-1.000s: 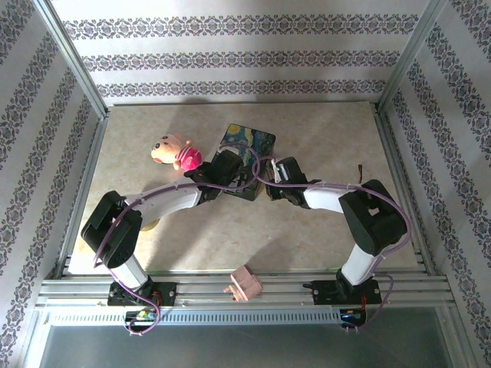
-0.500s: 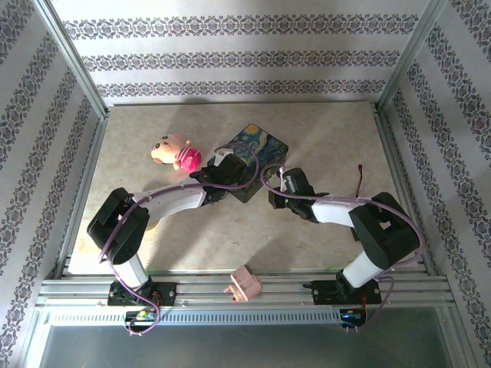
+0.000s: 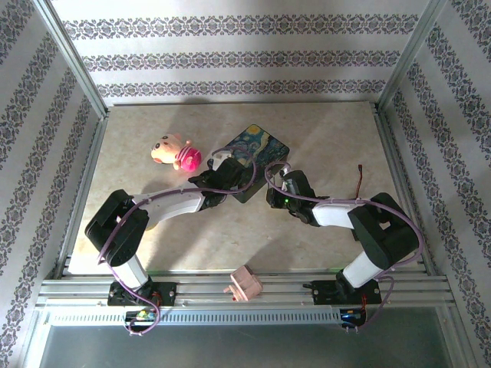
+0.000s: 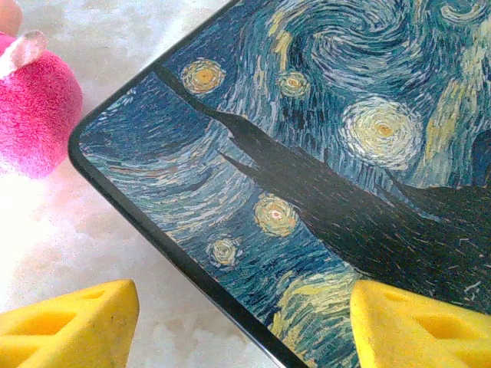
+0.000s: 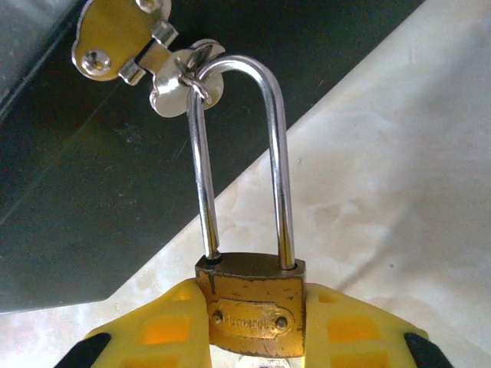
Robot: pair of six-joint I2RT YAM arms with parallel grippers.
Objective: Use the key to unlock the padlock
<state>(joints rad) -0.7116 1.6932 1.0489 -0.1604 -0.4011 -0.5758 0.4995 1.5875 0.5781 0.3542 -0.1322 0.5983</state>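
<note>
Marble tabletop (image 3: 330, 138) | padlock (image 5: 249, 307) hung from latch (image 5: 146, 54) of painted box (image 4: 307, 153), clamped by right gripper (image 5: 249, 333) | left gripper (image 4: 245, 330) fingers spread apart over box corner

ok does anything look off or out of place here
The painted box sits at a skewed angle, and a small pink object lies on the front rail. The padlock looks intact, its shackle through the latch, its body clamped by the right gripper.

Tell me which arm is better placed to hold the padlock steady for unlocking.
The right. The right claw is shut on the padlock body, and its shackle hangs from the box latch. The left claw stands open above the painted box lid and holds nothing.
</note>
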